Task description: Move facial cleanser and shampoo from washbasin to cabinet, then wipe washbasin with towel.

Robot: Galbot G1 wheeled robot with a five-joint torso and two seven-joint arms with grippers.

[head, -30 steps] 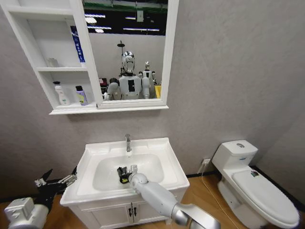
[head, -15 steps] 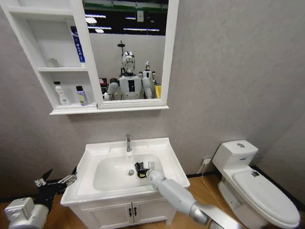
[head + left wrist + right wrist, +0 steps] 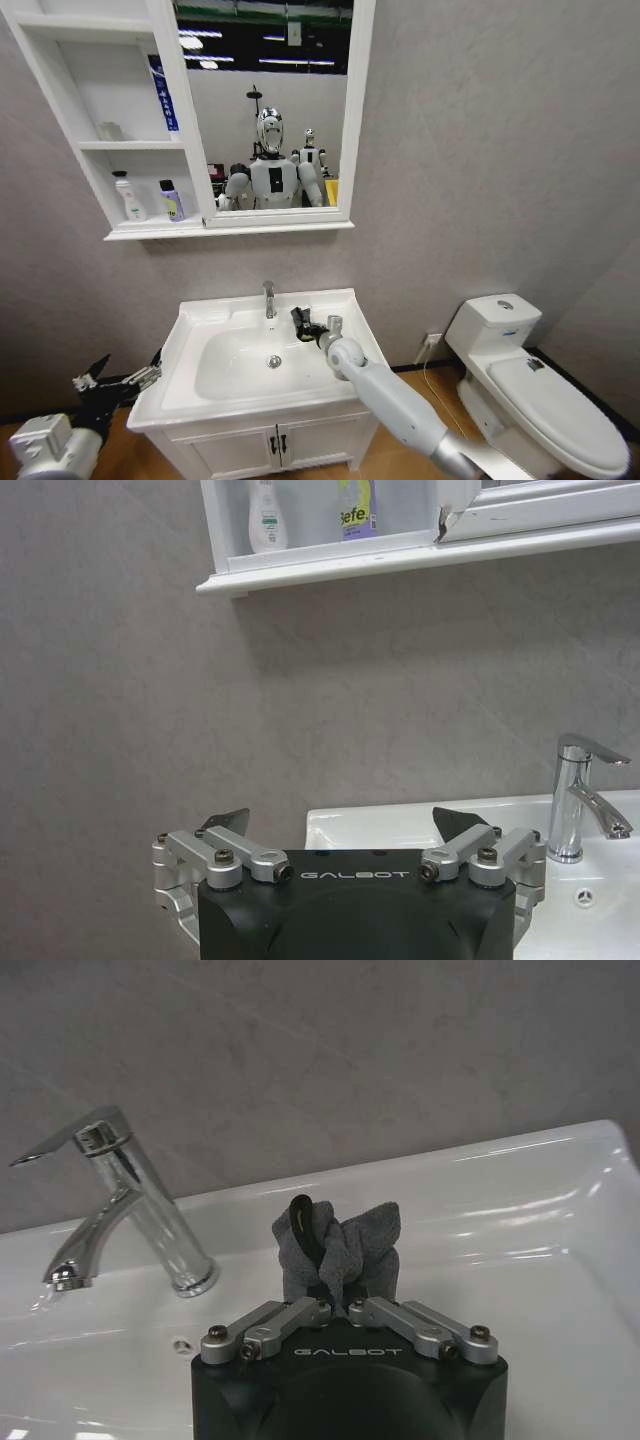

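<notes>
Towel (image 3: 340,1245): dark grey-black cloth, bunched, with a yellow mark near its top edge. Pinched between the fingers of the right gripper (image 3: 340,1305), which are drawn narrow around it. In the head view the right gripper (image 3: 312,325) sits over the back ledge of the washbasin (image 3: 200,325), just beside the chrome tap (image 3: 268,298), on the tap's right. Towel (image 3: 300,319) protrudes from the gripper toward the tap. Cannot tell whether the cloth touches the ceramic.

Washbasin: one bowl, one drain (image 3: 274,361) at the bottom of the bowl. One tap (image 3: 120,1205), single lever.

Cabinet (image 3: 230,228) on the wall above the basin: column of open shelves at left, mirror panel (image 3: 270,110) at right. Lowest shelf holds two bottles, side by side, upright: one white bottle (image 3: 128,197), one clear-and-purple bottle (image 3: 170,201) with yellow-green label. Left wrist view shows the same two, white bottle (image 3: 266,520) and labelled bottle (image 3: 357,508). Middle shelf: one small pale object (image 3: 110,131), identity unclear.

Left gripper (image 3: 118,380): low, just left of the basin, off its corner, fingers spread wide, holding nothing. Left gripper (image 3: 345,825) faces the grey wall.

One white toilet (image 3: 540,395) to the right of the basin.
</notes>
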